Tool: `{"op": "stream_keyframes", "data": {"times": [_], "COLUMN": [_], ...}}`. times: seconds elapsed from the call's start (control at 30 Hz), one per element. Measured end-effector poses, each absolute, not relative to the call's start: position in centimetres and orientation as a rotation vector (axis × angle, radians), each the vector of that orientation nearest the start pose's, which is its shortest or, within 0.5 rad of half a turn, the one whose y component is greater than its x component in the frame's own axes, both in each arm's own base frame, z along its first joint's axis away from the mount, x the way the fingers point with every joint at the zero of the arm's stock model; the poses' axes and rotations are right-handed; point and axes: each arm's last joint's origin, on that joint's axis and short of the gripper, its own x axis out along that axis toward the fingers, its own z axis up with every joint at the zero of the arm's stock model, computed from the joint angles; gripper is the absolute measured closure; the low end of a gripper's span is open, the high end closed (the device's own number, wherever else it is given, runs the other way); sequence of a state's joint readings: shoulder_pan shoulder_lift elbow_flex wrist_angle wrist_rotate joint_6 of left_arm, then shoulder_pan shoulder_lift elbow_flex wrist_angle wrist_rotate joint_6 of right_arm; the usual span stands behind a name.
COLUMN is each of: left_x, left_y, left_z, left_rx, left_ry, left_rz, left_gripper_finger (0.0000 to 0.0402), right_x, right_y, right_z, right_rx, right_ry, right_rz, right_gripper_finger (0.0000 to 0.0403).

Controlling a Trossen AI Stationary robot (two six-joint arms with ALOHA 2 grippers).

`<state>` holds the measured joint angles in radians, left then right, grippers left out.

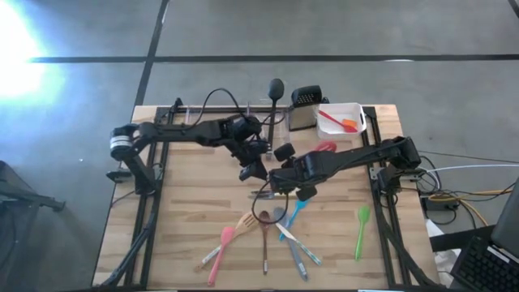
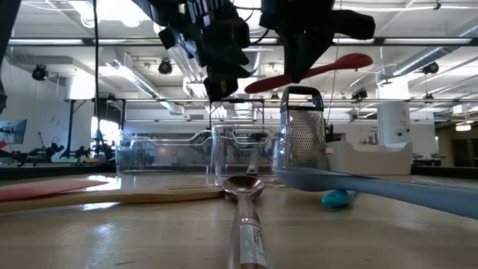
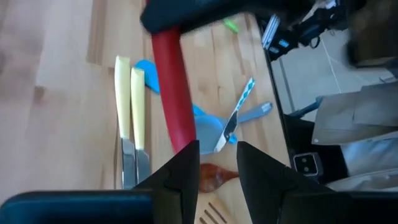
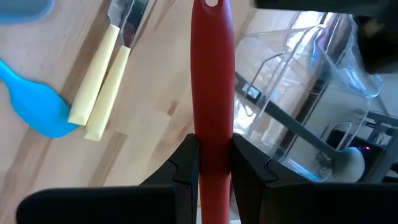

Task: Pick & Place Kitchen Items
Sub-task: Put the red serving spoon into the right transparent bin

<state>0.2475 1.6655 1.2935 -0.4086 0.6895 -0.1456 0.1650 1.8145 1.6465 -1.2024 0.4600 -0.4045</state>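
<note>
My right gripper (image 1: 280,180) is shut on a red spoon (image 2: 328,71) and holds it above the table's middle. The spoon's head shows in the high view (image 1: 324,148). My left gripper (image 3: 217,165) is only a little open, also above the table's middle (image 1: 251,170), at the free end of the spoon's red handle (image 3: 173,93). Two yellow-handled knives (image 3: 130,112), a blue spatula (image 3: 208,127) and a wooden spoon (image 2: 245,187) lie flat on the table below. A black ladle (image 1: 276,88) stands in a clear tub at the far edge. My right gripper pinches the red spoon's handle (image 4: 211,146) between its two fingers. The handle's free end with its hole (image 4: 211,5) reaches out past the fingers. The spoon is lifted clear and tilted, its head (image 2: 351,61) higher than the handle end. My left gripper has one finger (image 3: 186,168) right at the handle's free end (image 3: 185,144); I cannot tell whether it touches.
A steel box grater (image 1: 304,105) and a white tub (image 1: 345,109) holding an orange-red tool stand at the far right. Clear tubs (image 2: 172,153) line the far edge. Pink, wooden, grey and blue utensils (image 1: 259,235) lie near the front edge, and a green spoon (image 1: 361,231) lies to the right.
</note>
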Motion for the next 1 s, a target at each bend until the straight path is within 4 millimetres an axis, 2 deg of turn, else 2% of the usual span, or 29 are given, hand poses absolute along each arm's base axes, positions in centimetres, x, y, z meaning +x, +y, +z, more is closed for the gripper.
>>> {"op": "stream_keyframes", "data": {"times": [0.37, 0.73, 1.0], "left_x": [35.3, 35.3, 35.3], "left_y": [7.3, 7.3, 7.1], "left_z": [27.0, 26.9, 26.9], "left_rx": [-0.468, -0.448, -0.456], "left_ry": [0.735, 0.737, 0.736], "left_rz": [-0.336, -0.304, -0.330], "left_gripper_finger": [0.0287, 0.0186, 0.0181], "right_x": [35.2, 35.6, 36.3], "right_y": [4.8, 4.9, 4.7], "right_z": [28.6, 28.8, 30.0], "right_rx": [-0.764, -0.785, -0.871], "right_ry": [1.343, 1.303, 1.231], "right_rz": [0.020, 0.015, -0.041], "right_gripper_finger": [0.0354, 0.0354, 0.0354]}}
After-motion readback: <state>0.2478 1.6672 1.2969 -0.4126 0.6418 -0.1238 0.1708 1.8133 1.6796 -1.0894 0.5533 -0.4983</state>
